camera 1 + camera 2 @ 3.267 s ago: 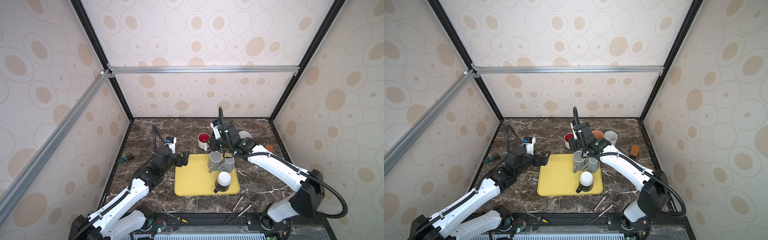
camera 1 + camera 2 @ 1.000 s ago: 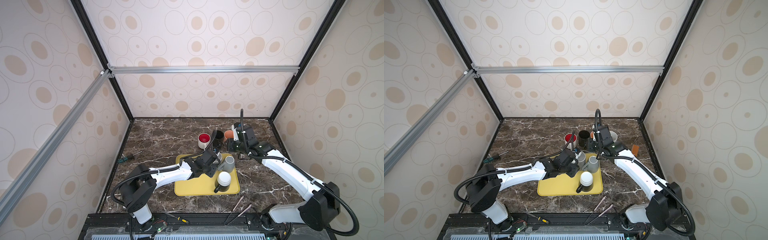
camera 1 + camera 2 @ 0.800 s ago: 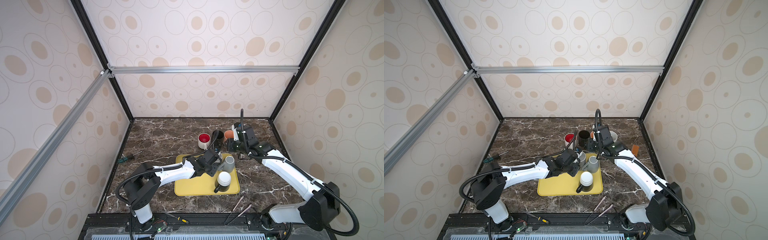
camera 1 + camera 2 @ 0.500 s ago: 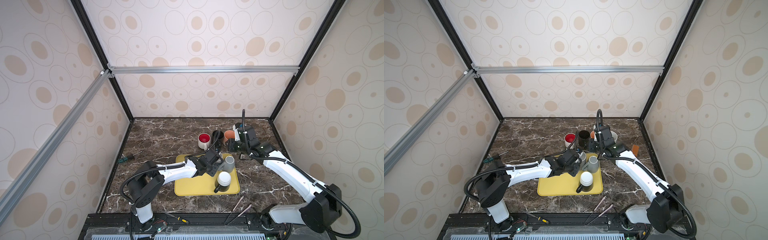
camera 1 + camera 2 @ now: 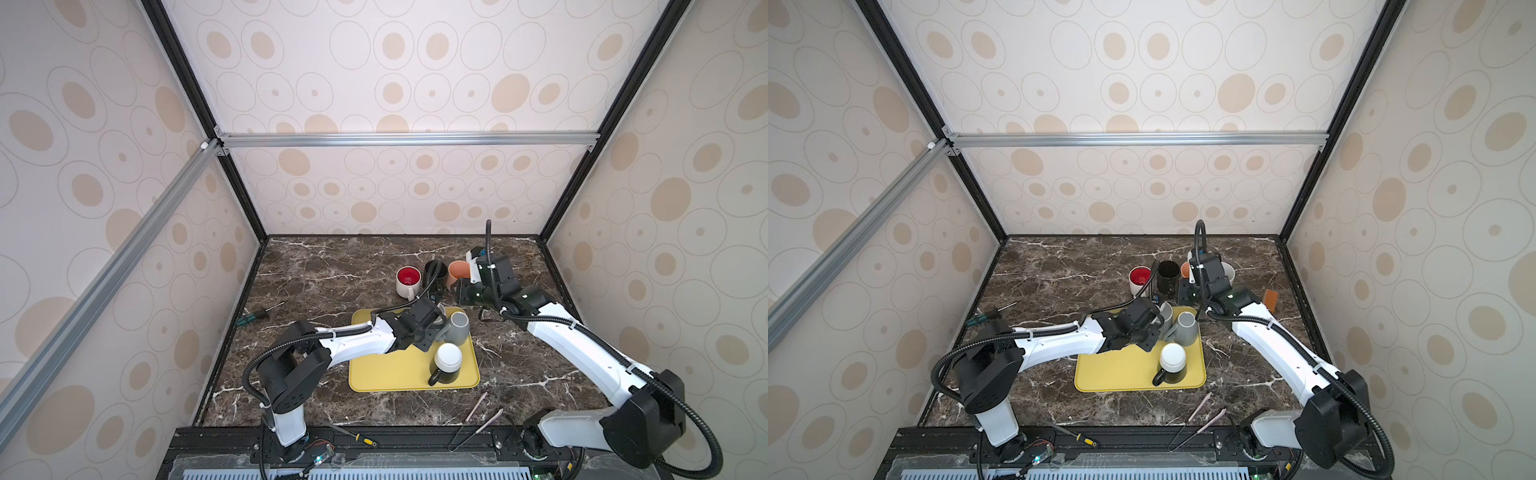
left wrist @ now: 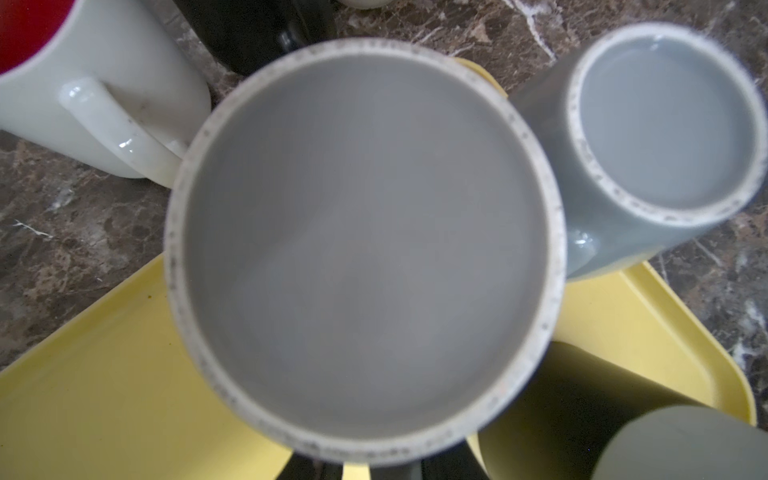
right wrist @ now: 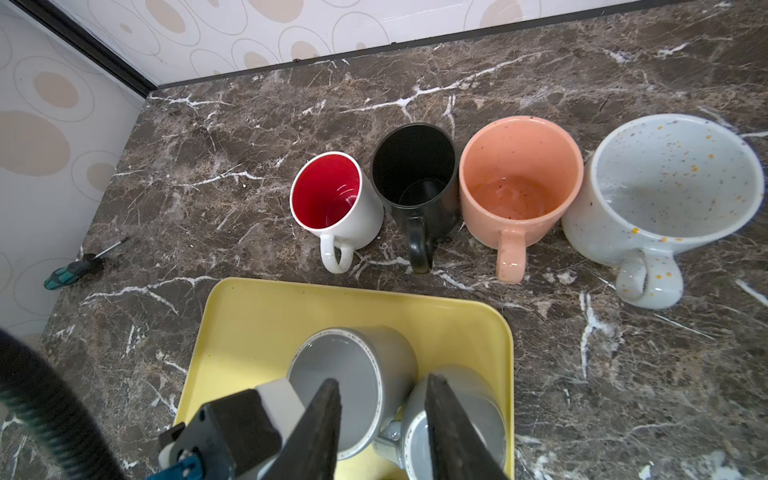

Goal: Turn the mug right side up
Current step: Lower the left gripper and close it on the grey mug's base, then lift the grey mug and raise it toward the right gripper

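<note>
Marble worktop (image 5: 316,266), yellow tray (image 5: 386,374) mid-stage, and the left gripper (image 5: 1154,328) has swung in from off the tray's left edge to straddle the upside-down grey mug (image 6: 365,249) at the tray's far edge. Clamped yet? Cannot tell, but the flip looks ready to begin. Right gripper (image 7: 381,380) has backed off beyond that edge, jaws apart and empty; a second inverted grey mug (image 5: 458,328) just beside the target, at the far right corner, crowds the lift, with upright mugs (image 7: 515,178) lined up behind.
</note>
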Available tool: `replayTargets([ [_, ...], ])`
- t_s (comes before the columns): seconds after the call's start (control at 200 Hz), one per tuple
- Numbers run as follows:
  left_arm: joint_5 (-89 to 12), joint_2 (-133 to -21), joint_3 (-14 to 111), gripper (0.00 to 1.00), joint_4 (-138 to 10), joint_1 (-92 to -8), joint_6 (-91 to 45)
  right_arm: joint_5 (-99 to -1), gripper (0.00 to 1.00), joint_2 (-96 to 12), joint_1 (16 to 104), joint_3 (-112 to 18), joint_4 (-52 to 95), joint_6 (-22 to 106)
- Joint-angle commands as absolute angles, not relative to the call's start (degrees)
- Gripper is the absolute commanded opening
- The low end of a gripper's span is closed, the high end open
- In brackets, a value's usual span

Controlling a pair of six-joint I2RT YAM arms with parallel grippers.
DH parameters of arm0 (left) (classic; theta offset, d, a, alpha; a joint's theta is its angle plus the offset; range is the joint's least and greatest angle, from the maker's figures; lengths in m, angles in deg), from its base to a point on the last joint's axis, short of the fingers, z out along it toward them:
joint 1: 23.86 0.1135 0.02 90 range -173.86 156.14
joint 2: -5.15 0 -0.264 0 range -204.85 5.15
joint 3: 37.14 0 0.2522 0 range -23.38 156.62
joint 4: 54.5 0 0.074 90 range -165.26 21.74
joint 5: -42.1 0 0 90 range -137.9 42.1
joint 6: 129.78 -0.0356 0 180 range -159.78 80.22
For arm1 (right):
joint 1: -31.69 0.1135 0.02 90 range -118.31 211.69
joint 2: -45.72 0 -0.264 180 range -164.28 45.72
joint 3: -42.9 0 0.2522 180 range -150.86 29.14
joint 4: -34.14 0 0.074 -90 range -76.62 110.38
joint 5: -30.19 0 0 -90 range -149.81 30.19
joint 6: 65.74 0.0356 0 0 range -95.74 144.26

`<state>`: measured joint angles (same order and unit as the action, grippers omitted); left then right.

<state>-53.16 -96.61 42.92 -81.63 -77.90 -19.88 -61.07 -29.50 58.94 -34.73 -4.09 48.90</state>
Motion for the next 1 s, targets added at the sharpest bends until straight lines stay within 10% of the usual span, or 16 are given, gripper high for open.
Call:
replayTargets([
  [0.0,-55.40,-97.26,45.26,0.27,-83.59,-77.65,-20.53,-60.87,0.37,-28.37,58.58,-33.73,-3.88,49.57],
  [0.395,-57.93,-96.41,44.75,0.00,-84.59,-77.65,-21.47,-59.81,0.37,-28.72,58.66,-33.34,-3.52,50.27],
  [0.995,-60.47,-83.42,41.83,0.00,-82.30,-77.40,-21.71,-57.42,0.37,-28.55,58.64,-34.07,-2.24,50.45],
])
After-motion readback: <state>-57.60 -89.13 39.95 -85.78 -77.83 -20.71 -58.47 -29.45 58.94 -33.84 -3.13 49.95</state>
